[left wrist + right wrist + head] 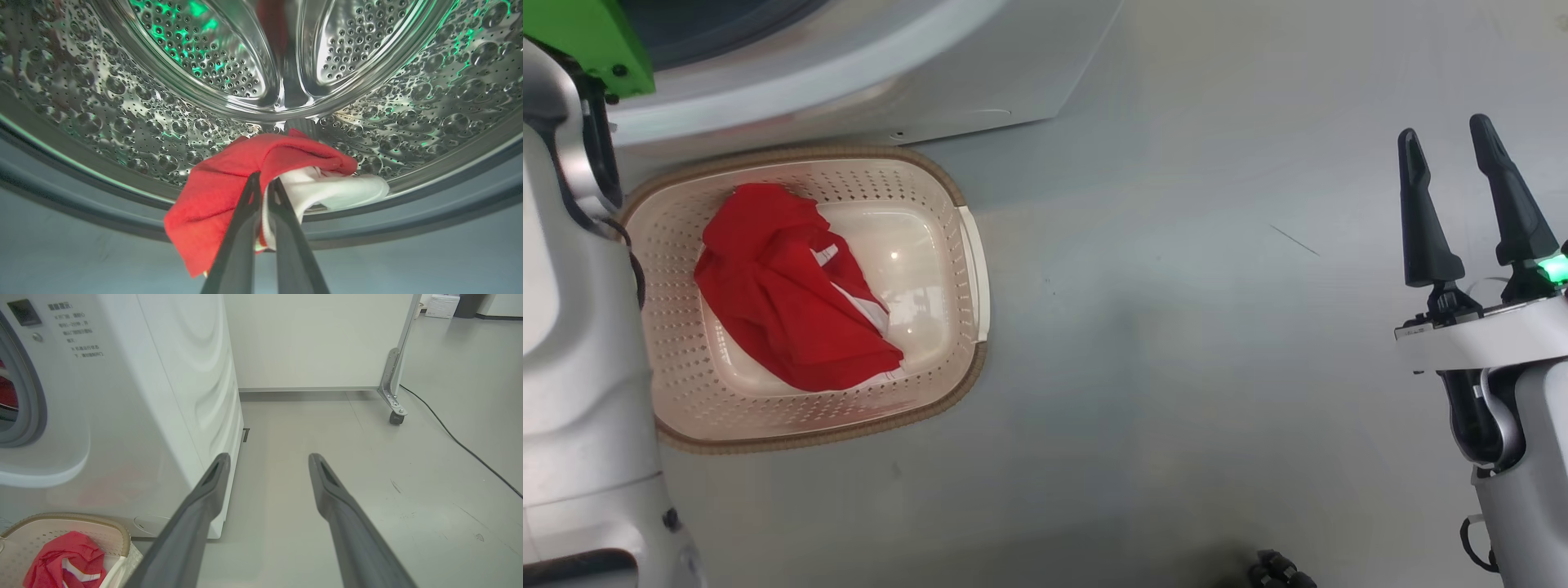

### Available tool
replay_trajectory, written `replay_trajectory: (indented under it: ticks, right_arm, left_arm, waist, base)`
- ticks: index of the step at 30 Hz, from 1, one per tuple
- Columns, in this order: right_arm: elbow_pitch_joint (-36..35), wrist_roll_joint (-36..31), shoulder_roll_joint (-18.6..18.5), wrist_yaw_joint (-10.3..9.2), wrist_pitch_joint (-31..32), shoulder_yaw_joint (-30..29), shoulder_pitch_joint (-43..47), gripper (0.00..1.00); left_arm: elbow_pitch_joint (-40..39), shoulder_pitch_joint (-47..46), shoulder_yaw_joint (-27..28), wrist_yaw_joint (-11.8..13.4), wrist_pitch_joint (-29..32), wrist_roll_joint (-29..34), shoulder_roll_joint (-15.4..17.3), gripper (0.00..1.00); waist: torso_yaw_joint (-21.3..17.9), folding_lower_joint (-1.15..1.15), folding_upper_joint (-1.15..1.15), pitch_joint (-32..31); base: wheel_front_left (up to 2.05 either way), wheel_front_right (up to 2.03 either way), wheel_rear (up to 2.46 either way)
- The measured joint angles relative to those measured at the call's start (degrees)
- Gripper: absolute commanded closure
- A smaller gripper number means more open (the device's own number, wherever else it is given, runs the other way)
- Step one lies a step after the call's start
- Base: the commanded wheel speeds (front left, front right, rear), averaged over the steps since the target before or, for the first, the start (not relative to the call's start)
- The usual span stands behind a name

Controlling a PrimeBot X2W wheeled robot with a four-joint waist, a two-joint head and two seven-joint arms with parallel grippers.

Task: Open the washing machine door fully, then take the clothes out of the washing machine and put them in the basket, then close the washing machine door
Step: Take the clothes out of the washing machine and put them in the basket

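One red garment (220,192) pinched between closed left fingers (239,249) at drum lip (441,173); right fingers (192,526) wide

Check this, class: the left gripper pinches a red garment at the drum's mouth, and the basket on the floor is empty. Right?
No: the basket holds a red top, as the head view shows. The left gripper does pinch a red garment at the drum's mouth.

1. Washing machine (980,82) was cut off by the head view's top edge.
2. Basket (792,153): left rim was hidden behind left forearm (580,367).
3. Panel lettering (77,330) was too small to read.
4. Dark object (1278,572) at bottom edge: unidentifiable.
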Motion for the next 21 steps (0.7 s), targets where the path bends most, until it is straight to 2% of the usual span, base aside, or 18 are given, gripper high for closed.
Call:
replay_trajectory:
  ticks: [13, 21]
  right_arm:
    - [1.12, -1.52, 0.34, 0.00, 0.00, -0.15, 4.63, 0.00]
    - [1.53, -2.79, 0.88, 0.00, 0.00, -0.43, 7.87, 0.00]
  left_arm:
    - [-4.03, 12.66, -0.73, 0.00, -16.70, -4.99, -1.66, 1.00]
    - [-7.20, 18.28, -2.52, 0.00, -24.57, -7.75, -1.77, 1.00]
  waist:
    - [2.43, 0.00, 0.00, -7.33]
    - [3.93, 0.00, 0.00, -12.07]
  base:
    - [0.00, 0.00, 0.00]
    - [0.00, 0.00, 0.00]
